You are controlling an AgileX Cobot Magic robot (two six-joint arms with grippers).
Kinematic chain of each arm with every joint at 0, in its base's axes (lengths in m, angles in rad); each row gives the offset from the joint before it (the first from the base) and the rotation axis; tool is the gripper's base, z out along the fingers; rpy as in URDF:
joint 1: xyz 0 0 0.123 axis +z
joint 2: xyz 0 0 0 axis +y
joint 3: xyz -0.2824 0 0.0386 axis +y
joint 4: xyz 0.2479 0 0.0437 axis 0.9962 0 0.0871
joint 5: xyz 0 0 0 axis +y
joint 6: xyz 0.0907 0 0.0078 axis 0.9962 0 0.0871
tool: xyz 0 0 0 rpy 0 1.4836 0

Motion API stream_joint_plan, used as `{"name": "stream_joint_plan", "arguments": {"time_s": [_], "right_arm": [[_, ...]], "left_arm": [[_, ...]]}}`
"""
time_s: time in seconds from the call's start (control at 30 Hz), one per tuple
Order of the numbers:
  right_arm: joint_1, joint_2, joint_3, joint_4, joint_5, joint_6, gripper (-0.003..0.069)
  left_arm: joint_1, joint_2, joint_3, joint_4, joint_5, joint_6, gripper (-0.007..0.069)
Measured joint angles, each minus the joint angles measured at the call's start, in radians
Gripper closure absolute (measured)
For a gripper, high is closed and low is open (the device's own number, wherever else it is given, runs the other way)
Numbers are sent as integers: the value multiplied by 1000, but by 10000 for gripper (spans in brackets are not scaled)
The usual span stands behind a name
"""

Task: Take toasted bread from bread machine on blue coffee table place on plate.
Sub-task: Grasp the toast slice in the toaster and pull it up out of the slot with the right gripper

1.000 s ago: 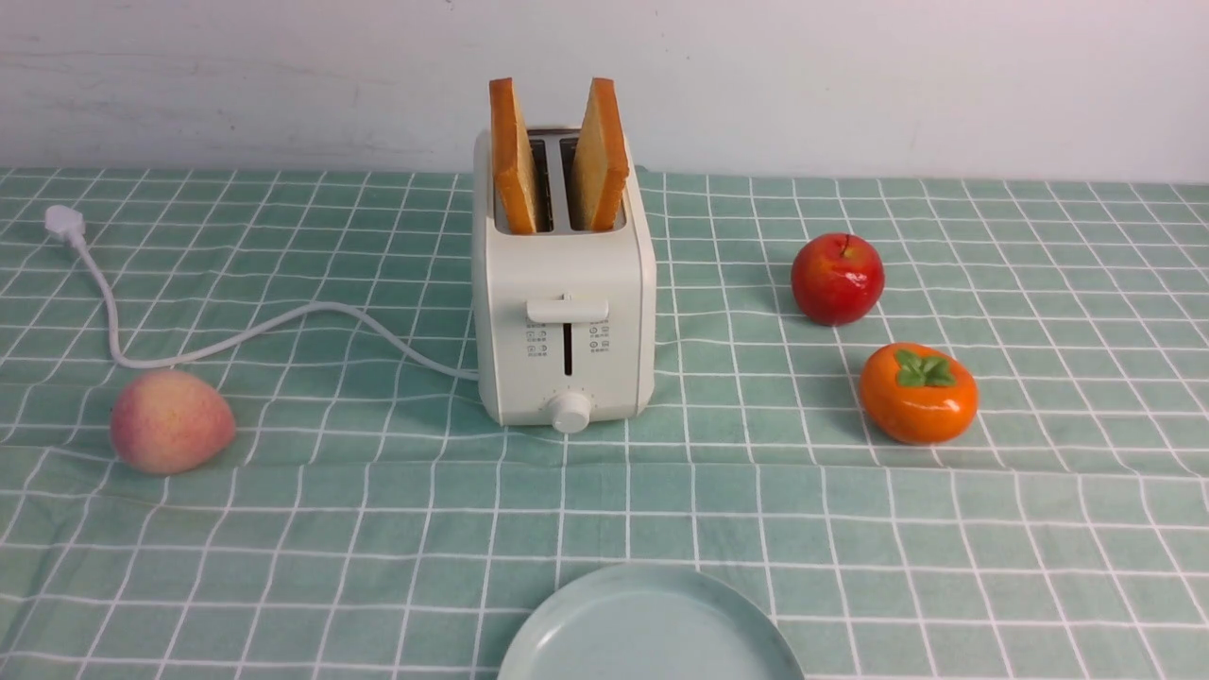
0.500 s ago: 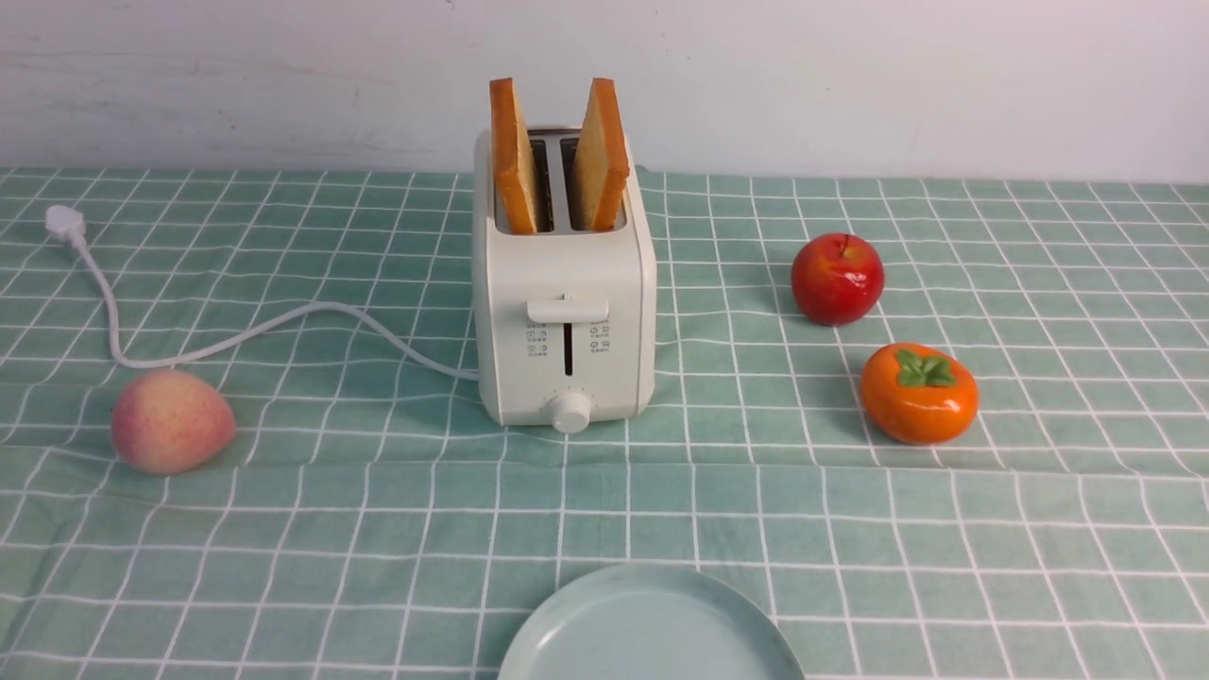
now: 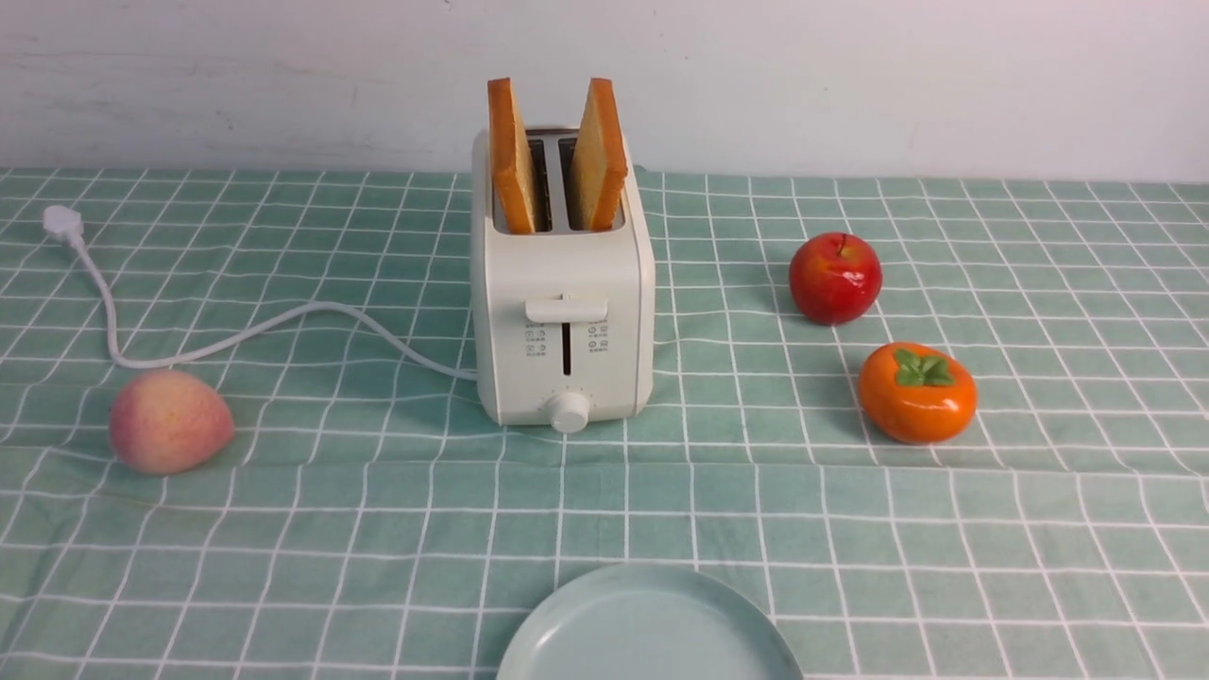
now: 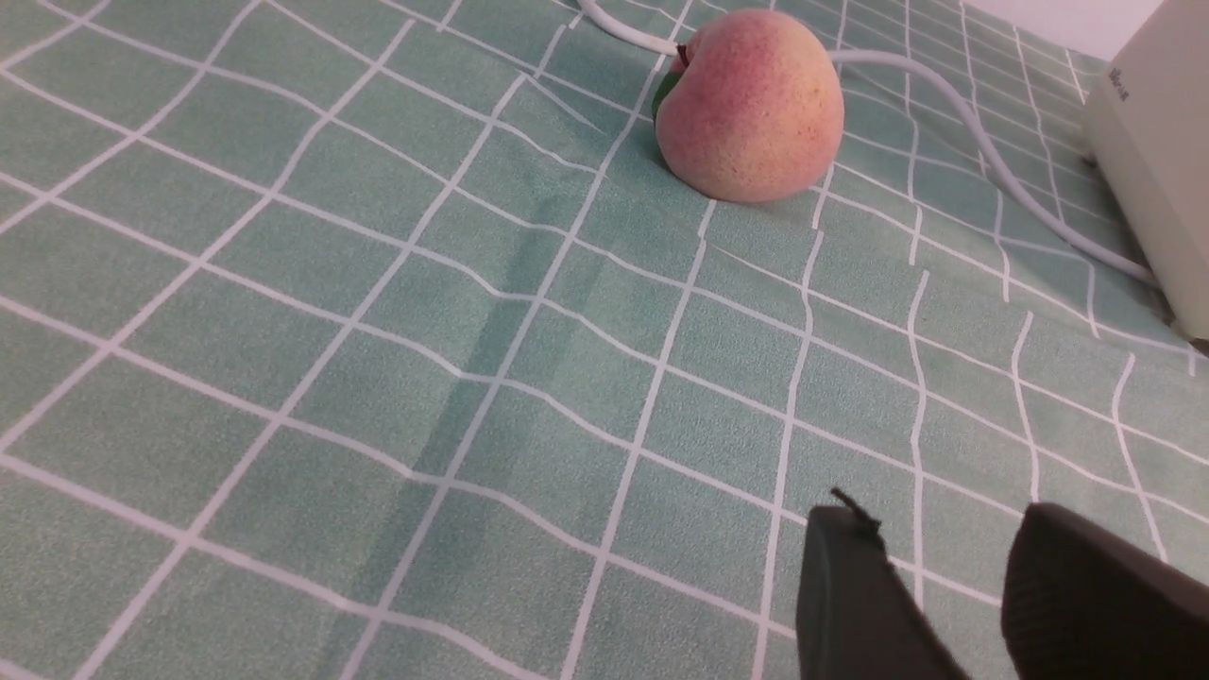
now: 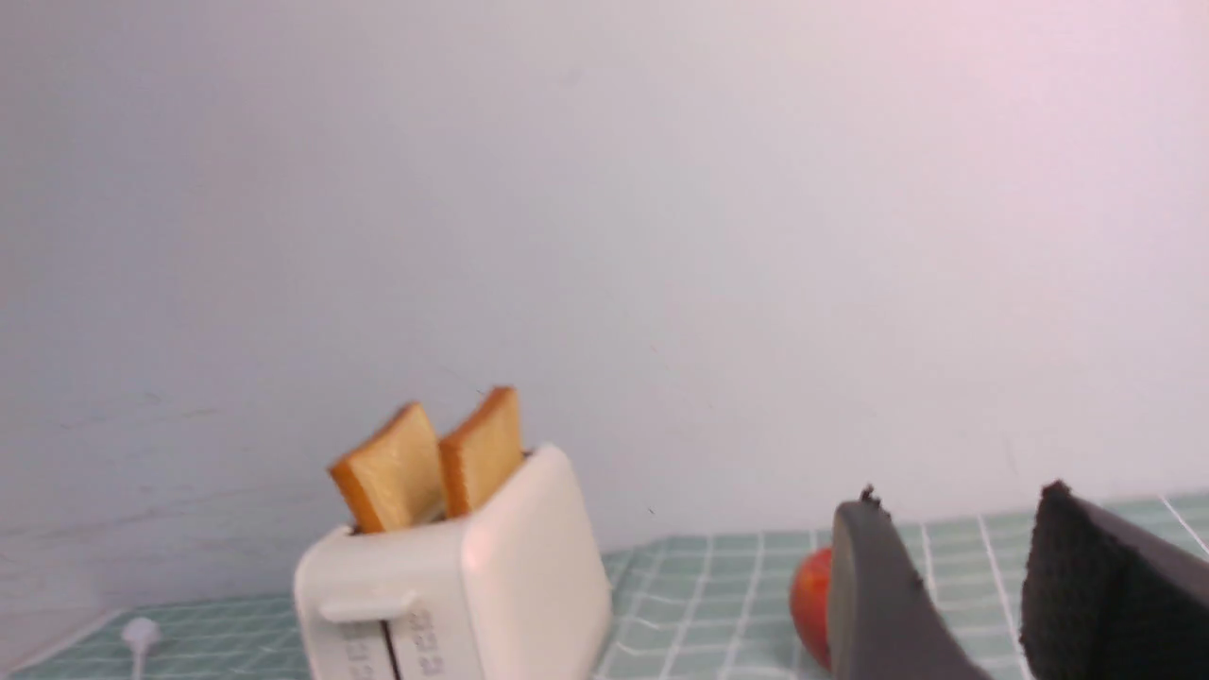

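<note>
The cream-white bread machine [image 3: 563, 312] stands at the middle of the blue coffee table [image 3: 378, 529]. Two slices of toasted bread stand upright in its slots, one on the left [image 3: 511, 156] and one on the right [image 3: 599, 156]. The mint-green plate [image 3: 648, 628] lies at the front edge. Neither arm shows in the front view. My left gripper [image 4: 945, 529] is open and empty, low over the cloth. My right gripper [image 5: 959, 515] is open and empty, raised, with the bread machine [image 5: 453, 595] and its toasted bread [image 5: 430, 467] ahead of it.
A peach [image 3: 170, 420] lies front left, near the white power cord [image 3: 236, 335] and its plug [image 3: 61, 224]. A red apple [image 3: 836, 279] and an orange persimmon [image 3: 916, 392] lie to the right. A white wall stands behind the table.
The front view has shifted by a pixel or two; nothing on the table has moved.
</note>
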Motion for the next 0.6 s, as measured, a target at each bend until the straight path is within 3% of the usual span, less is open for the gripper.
{"name": "stream_joint_plan", "arguments": {"time_s": [0.13,0.3,0.43,0.57,0.6], "right_arm": [[24,0,0,-13,-127,5,419],[24,0,-36,58,-129,9,419],[27,23,-140,176,-38,9,419],[29,175,-340,323,-7,-134,419],[29,184,-360,332,-7,-156,419]], "left_arm": [[0,0,0,0,0,0,387],[0,0,0,6,-27,0,387],[0,0,0,8,-169,0,387],[0,0,0,14,-563,0,387],[0,0,0,15,-580,0,387]]}}
